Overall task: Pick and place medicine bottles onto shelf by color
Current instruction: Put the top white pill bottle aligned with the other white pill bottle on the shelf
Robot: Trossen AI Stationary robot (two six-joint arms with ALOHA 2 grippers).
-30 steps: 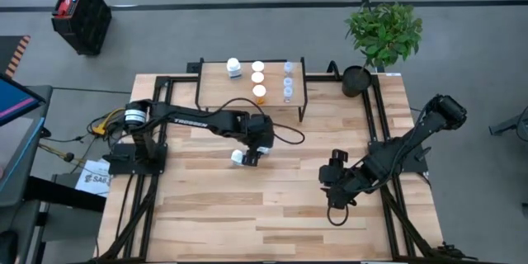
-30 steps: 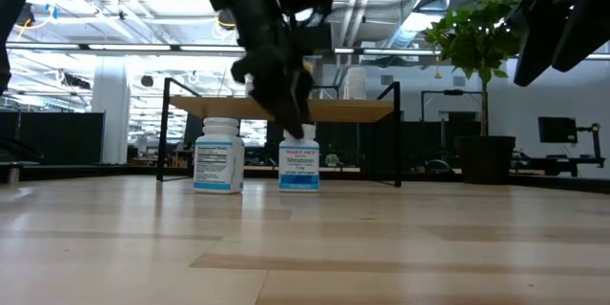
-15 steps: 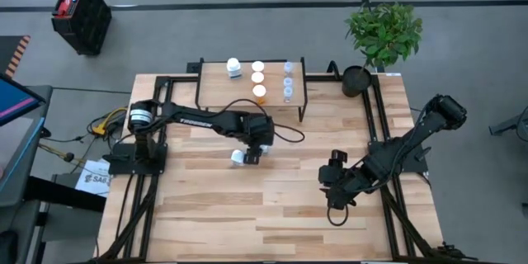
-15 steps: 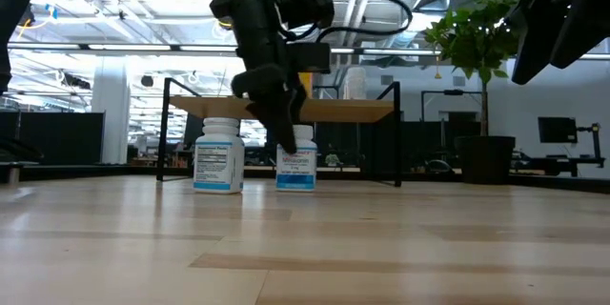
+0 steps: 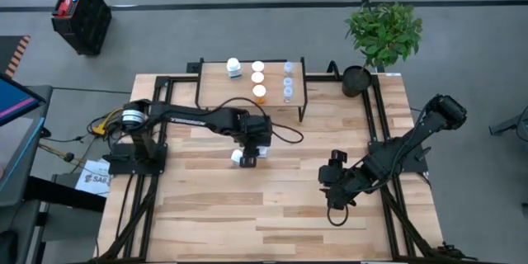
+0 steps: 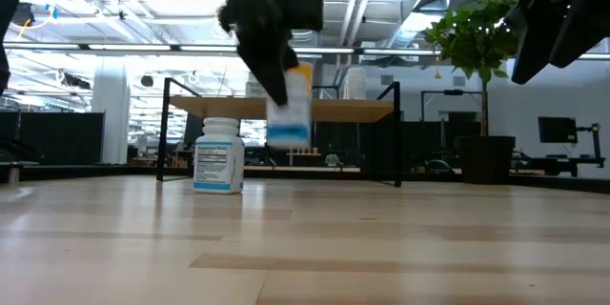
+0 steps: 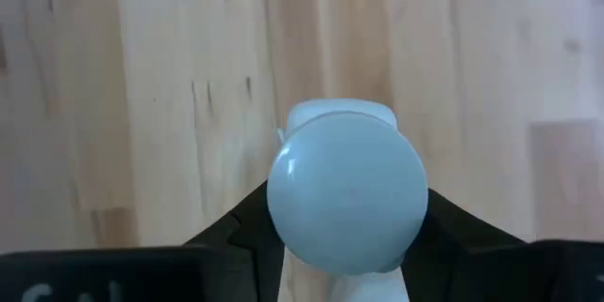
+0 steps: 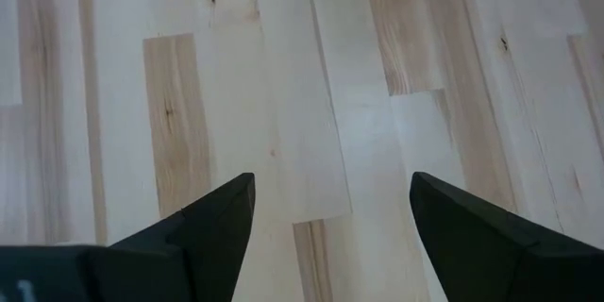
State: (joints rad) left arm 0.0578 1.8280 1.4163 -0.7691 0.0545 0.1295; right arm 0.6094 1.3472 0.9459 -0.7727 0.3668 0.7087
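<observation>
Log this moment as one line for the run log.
left hand: shut on white bottle, lifted off table | second white bottle: on table | right hand: open, idle

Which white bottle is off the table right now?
The white bottle clamped in the left gripper, lifted clear of the table. The other white bottle below stands on the wood, and a third sits on the shelf.

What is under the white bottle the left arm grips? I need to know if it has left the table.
In the low view, the white round medicine bottle hangs with only air beneath, above the light wooden slatted table. The left gripper covers its sides.
</observation>
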